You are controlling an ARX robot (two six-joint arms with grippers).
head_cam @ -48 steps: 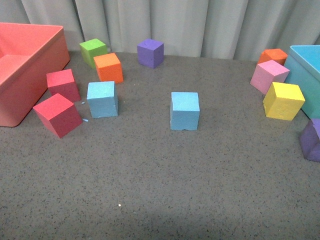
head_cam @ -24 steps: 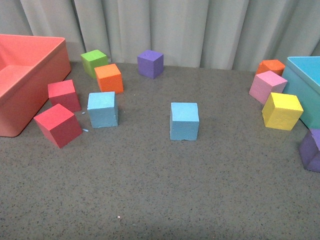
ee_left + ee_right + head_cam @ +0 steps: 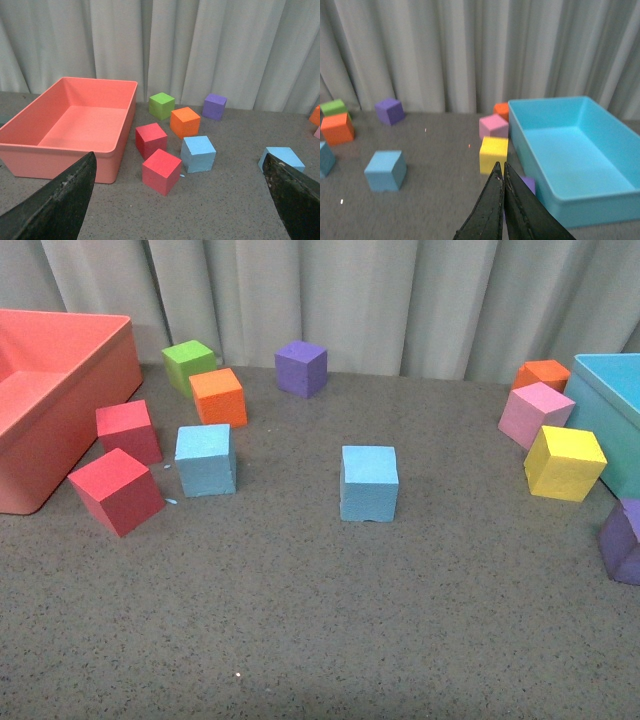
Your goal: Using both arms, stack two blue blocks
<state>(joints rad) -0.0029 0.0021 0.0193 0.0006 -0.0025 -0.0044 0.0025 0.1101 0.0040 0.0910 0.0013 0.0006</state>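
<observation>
**Blue blocks sitting apart, nothing shifting**

Nothing is moving compared with half a second ago: every cube is lying in the same spot. Only against the picture from a full second ago is the whole front view sitting slightly differently.

On the grey table [image 3: 320, 630], the notched blue block [image 3: 369, 482] is resting near the middle, with the small notch showing in its near bottom edge. The second blue block [image 3: 206, 460] is standing well apart from it, at about 9 o'clock. Neither is stacked on anything. An orange cube [image 3: 218, 397] is sitting at 12 o'clock of that second block. Two red cubes [image 3: 128, 432] [image 3: 116, 491] are lying at its 9 and 8 o'clock, beside the red bin [image 3: 85, 410]. The turquoise bin [image 3: 600, 430] is showing at 3 o'clock of the front view, with a yellow cube [image 3: 565, 462] just beside it.

In the left wrist view, the left gripper [image 3: 179, 157] is spread wide and carrying nothing. Both blue blocks are lying on the table beyond it. In the right wrist view, the right gripper [image 3: 501, 165] is clenched, finger against finger, gripping nothing.
</observation>
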